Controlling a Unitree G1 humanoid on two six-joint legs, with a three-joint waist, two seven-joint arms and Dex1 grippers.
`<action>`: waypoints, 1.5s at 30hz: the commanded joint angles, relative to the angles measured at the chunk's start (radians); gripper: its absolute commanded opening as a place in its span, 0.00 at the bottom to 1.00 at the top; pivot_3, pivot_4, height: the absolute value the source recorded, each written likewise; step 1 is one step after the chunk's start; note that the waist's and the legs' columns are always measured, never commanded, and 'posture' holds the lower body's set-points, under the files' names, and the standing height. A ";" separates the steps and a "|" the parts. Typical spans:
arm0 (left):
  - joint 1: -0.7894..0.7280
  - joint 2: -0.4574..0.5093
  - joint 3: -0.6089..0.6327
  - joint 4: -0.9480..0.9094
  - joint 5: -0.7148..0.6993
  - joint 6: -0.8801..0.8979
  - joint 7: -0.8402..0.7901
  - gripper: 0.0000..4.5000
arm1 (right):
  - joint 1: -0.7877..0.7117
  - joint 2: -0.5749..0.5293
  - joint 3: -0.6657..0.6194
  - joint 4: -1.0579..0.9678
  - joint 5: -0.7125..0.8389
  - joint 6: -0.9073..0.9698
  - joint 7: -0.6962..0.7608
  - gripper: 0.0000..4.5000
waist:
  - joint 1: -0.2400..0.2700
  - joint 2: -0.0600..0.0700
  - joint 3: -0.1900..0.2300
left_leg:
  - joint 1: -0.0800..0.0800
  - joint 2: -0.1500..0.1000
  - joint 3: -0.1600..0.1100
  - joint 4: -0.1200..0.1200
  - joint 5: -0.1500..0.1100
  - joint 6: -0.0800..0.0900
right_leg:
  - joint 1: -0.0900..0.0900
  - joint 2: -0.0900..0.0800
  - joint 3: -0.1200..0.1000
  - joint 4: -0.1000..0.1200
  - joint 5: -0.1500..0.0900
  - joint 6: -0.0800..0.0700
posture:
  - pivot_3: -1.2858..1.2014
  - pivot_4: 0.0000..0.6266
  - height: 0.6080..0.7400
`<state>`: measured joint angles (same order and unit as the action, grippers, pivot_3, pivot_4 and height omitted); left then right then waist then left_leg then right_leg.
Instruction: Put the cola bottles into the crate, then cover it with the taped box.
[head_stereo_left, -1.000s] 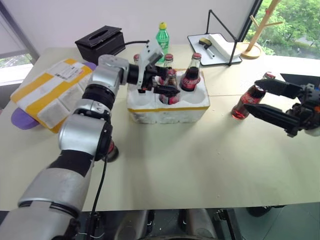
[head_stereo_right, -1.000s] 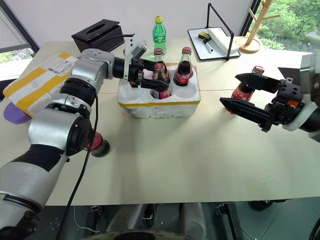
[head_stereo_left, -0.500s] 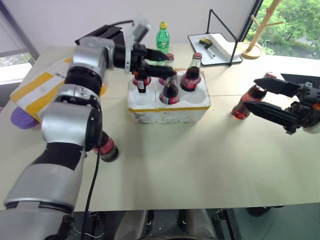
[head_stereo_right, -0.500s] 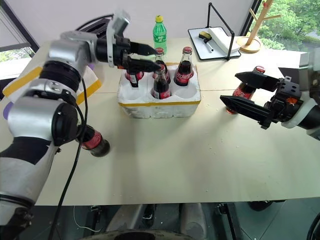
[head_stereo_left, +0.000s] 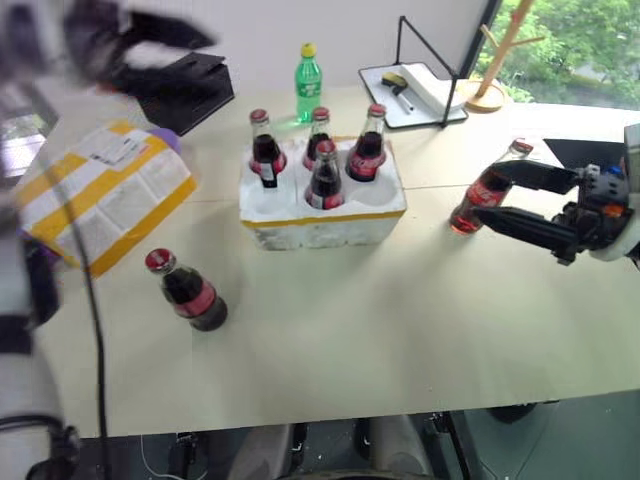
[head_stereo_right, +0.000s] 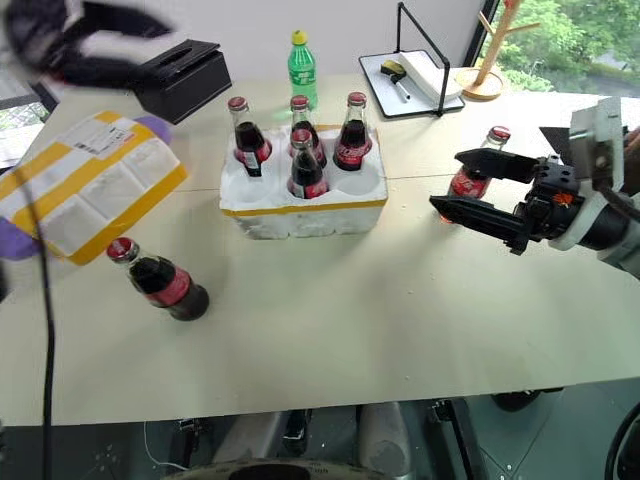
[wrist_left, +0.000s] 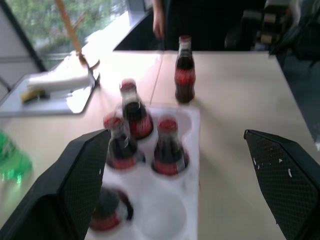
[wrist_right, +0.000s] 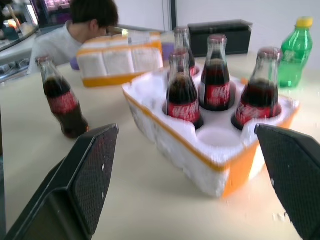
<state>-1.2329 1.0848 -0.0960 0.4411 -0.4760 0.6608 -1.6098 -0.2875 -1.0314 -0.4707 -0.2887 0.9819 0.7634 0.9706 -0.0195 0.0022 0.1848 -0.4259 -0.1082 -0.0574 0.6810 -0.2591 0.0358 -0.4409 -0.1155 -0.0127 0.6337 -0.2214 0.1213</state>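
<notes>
The white foam crate (head_stereo_left: 300, 222) with a yellow band stands mid-table and holds several cola bottles (head_stereo_left: 324, 177). Another cola bottle (head_stereo_left: 187, 291) stands upright on the table to its left front, and one more (head_stereo_left: 478, 196) stands at the right. The taped box (head_stereo_left: 100, 195) lies at the left edge. My left gripper (wrist_left: 176, 134) is open, raised high at the far left (head_stereo_left: 150, 42) and blurred. My right gripper (head_stereo_left: 492, 195) is open and level beside the right-hand bottle; the right wrist view (wrist_right: 186, 127) shows nothing between its fingers.
A black tissue box (head_stereo_left: 180, 85) and a green plastic bottle (head_stereo_left: 308, 70) stand behind the crate. A tray with a wire frame (head_stereo_left: 415, 85) and a wooden stand (head_stereo_left: 490, 92) sit at the back right. A person (wrist_right: 95, 15) is beyond the table.
My left gripper has pulled away from the bottles in the crate and swung up and to the left, staying open. The right gripper has hardly moved. The camera has shifted.
</notes>
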 joint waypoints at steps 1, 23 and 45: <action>0.131 0.116 0.102 -0.200 -0.111 0.047 -0.005 0.99 | -0.027 -0.030 0.007 0.011 -0.033 -0.036 0.055 1.00 | 0.013 -0.001 0.001 | 0.000 0.000 0.000 0.002 0.000 0.000 | 0.000 0.001 0.000 0.000 0.000 0.000 | 0.52 0.24 0.97; 1.423 -0.112 0.929 -0.972 -0.112 0.115 0.255 0.99 | -0.181 -0.081 0.171 0.139 -0.152 -0.068 0.281 1.00 | 0.036 0.001 -0.001 | 0.001 0.001 0.001 -0.001 -0.005 0.005 | 0.001 0.000 0.004 -0.003 -0.001 -0.004 | 0.52 0.24 0.97; 1.355 -0.288 0.577 -0.920 -0.095 -0.068 0.602 0.99 | -0.209 -0.084 0.144 0.130 -0.114 0.018 0.276 1.00 | 0.034 0.001 -0.002 | 0.001 0.000 0.001 -0.001 -0.005 0.005 | 0.001 0.000 0.004 -0.004 0.000 -0.003 | 0.52 0.24 0.97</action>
<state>0.1333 0.8003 0.4898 -0.4771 -0.5699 0.6170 -1.0189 -0.4741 -1.1090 -0.2841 -0.1339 0.8475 0.7806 1.2510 0.0142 0.0037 0.1830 -0.4250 -0.1080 -0.0560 0.6796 -0.2646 0.0410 -0.4402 -0.1153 -0.0085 0.6296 -0.2213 0.1184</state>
